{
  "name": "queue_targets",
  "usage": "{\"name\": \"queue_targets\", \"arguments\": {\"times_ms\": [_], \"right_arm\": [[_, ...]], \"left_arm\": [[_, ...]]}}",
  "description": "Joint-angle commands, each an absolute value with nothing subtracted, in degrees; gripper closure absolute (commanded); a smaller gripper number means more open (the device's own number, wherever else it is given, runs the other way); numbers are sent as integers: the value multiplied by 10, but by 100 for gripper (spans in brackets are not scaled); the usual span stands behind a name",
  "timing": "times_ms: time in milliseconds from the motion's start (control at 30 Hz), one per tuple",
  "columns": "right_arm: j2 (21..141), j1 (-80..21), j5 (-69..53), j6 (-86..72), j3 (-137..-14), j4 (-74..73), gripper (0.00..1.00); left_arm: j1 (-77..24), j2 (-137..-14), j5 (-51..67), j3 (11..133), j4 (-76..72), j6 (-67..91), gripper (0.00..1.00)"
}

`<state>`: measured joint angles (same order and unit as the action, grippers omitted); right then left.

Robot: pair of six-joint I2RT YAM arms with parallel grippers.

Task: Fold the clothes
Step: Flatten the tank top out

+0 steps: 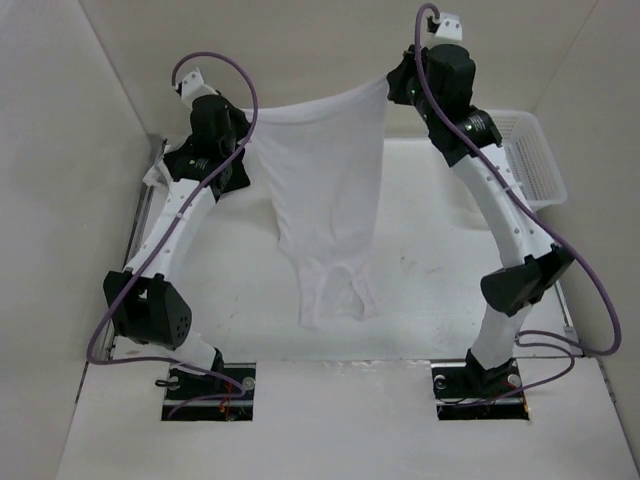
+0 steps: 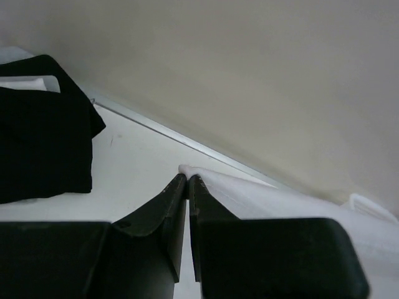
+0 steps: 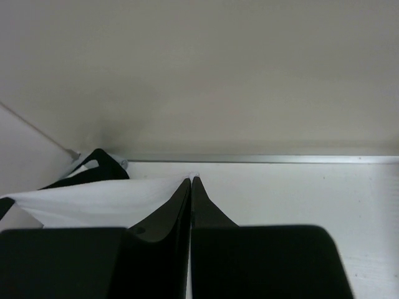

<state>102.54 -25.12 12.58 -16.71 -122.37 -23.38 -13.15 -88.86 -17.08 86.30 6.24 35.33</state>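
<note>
Item under inspection: one white garment point(image 1: 325, 190), thin, wrinkled and slightly translucent. It is raised above the middle of the bench point(image 1: 430, 270) and spread between the two arms. Its upper edge runs taut toward the rear of the bench. The body hangs down toward the bench's centre, narrowing to a lower end with a looped opening. Whether that lower end touches the bench surface cannot be told from the top view.

Left tool point(image 2: 187, 177): jaws together, clamped on the garment's left upper corner. The left wrist view shows a small tuft of white fabric standing just past the fingertips, and the cloth runs off to the right from there. This tool is held over the bench's left rear part.

Right tool point(image 3: 190, 180): jaws together, clamped on the garment's right upper corner. White fabric stretches away to the left from the tips. This tool is held over the bench's right rear part, higher than the left tool.

Other items: a folded black garment point(image 2: 37, 131) with white trim lies flat on the bench at its left rear. A white perforated basket point(image 1: 535, 160) sits at the bench's right rear corner.
</note>
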Motion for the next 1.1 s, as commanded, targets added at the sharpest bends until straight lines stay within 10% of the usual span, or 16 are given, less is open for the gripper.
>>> {"name": "queue_targets", "arguments": {"times_ms": [0,333,767,1067], "right_arm": [[1021,-249,93,-182,-1360,-250,98],[956,-253,109,-172,-1371,-273,98],[559,-391,191,-241,-581,-79,97],[436,-635,256,-493,-273,-162,99]], "left_arm": [[-124,-838,-131,978,30,364,95],[-119,-784,-138,975,26,347,95],[-213,-460,-237,430,-22,381,95],[-282,-213,-213,207,251,534,96]]}}
